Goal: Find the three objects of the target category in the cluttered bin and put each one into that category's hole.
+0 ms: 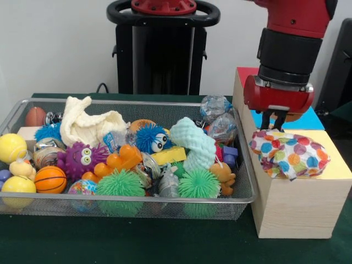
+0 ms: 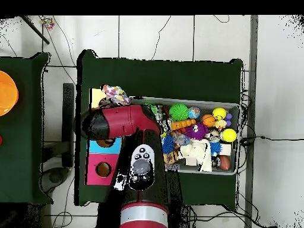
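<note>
My red and black arm reaches down over the yellow-faced pale wooden box [image 1: 335, 165]; my hand [image 1: 274, 127] has its fingers close together, tips touching the bunch of white polka-dot cloth [image 1: 290, 153]; grip unclear

A plain pale wall [image 1: 49, 49] fills the background behind a counter [image 1: 137, 242] covered in dark green cloth. From overhead, the floor [image 2: 273, 71] is pale with thin dark seams, and black cables [image 2: 261, 139] trail across it. A second green-covered table [image 2: 24, 130] stands just beside the counter, bearing an orange round object [image 2: 7, 92].
</note>
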Robot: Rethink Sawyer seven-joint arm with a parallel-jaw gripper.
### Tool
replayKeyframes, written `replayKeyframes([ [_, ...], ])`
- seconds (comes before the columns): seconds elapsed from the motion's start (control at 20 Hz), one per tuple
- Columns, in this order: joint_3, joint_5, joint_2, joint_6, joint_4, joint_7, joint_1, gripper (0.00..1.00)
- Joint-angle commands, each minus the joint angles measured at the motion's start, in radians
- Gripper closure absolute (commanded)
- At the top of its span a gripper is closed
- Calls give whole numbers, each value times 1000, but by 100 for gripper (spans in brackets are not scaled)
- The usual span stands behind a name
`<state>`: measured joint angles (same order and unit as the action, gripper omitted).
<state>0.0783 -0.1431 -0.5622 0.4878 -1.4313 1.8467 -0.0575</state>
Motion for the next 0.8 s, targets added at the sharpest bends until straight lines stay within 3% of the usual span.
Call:
replayKeyframes([
  [0.05,60,-26,86,-9,-61,209,-49,100],
  [0.8,178,134,50,158,-27,327,-233,100],
])
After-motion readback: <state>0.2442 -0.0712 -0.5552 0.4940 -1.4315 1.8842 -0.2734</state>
